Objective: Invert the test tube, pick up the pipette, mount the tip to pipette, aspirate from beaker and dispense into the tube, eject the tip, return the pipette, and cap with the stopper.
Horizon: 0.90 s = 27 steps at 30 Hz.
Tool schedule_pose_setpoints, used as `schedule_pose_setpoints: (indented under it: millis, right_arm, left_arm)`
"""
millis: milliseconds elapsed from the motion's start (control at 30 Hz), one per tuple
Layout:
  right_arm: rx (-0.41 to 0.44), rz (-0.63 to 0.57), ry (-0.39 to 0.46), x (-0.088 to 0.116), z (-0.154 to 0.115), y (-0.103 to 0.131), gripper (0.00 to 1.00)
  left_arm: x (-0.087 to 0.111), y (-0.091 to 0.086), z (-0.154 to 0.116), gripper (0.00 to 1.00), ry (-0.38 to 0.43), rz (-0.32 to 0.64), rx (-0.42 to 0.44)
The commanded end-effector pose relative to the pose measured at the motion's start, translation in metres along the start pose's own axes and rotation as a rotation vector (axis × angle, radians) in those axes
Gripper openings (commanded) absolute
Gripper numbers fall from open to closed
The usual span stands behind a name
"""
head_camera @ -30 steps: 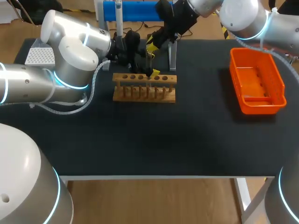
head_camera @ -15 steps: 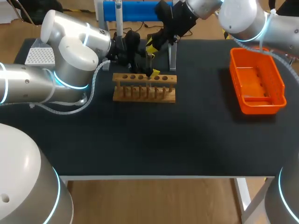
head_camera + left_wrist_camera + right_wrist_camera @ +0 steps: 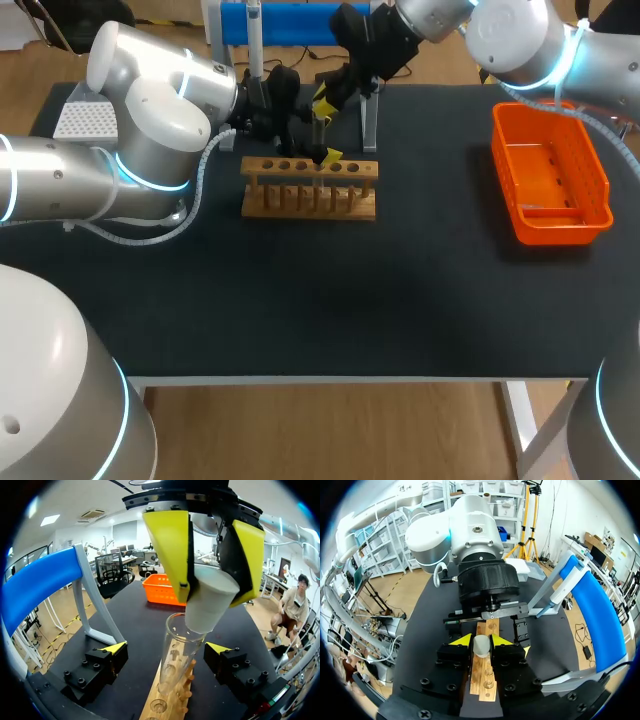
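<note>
A clear test tube (image 3: 175,652) stands upright in the wooden rack (image 3: 310,190). My left gripper (image 3: 167,650) is open, with one yellow tip on each side of the tube and neither touching it. From above, my right gripper (image 3: 210,545) is shut on a pale grey stopper (image 3: 207,600), whose lower end sits at the tube's mouth. In the right wrist view the stopper (image 3: 481,645) shows between my right gripper's (image 3: 481,641) yellow tips, above the rack (image 3: 485,680). In the head view both grippers, left (image 3: 322,142) and right (image 3: 322,103), meet over the rack's middle.
An orange bin (image 3: 552,175) stands at the right. The pipette (image 3: 255,40) hangs on a blue stand (image 3: 290,22) behind the rack, and a white tip box (image 3: 85,118) is at the far left. The near half of the black table (image 3: 330,300) is bare.
My right arm's upper links have shifted slightly. My right gripper has come down slightly with the stopper; my left gripper and the tube stay where they were.
</note>
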State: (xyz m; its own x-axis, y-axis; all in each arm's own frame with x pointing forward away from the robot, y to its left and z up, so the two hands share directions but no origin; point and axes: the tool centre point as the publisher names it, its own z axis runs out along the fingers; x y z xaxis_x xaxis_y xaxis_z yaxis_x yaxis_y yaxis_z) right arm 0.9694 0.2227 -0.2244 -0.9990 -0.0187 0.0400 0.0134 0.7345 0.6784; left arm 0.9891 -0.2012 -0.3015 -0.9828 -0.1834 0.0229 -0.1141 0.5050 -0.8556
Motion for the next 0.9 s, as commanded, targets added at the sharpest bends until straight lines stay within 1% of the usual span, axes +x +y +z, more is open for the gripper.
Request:
schedule_pose_setpoints:
  millis: [33, 367, 633, 900]
  right_arm:
    - [-0.004, -0.001, -0.005, -0.001, -0.002, 0.002, 0.00]
    - [-0.017, 0.000, -0.006, -0.001, -0.003, 0.005, 0.00]
    - [-0.002, 0.008, 0.005, 0.000, 0.004, -0.001, 0.00]
    - [0.005, 0.018, 0.004, -0.001, 0.005, -0.006, 0.00]
  left_arm:
    - [0.001, 0.000, 0.000, 1.00, -0.002, 0.000, 0.000]
    - [0.001, 0.000, 0.000, 1.00, -0.002, 0.000, 0.000]
    - [0.001, 0.000, 0.000, 1.00, -0.002, 0.000, 0.000]
    - [0.001, 0.000, 0.000, 1.00, -0.002, 0.000, 0.000]
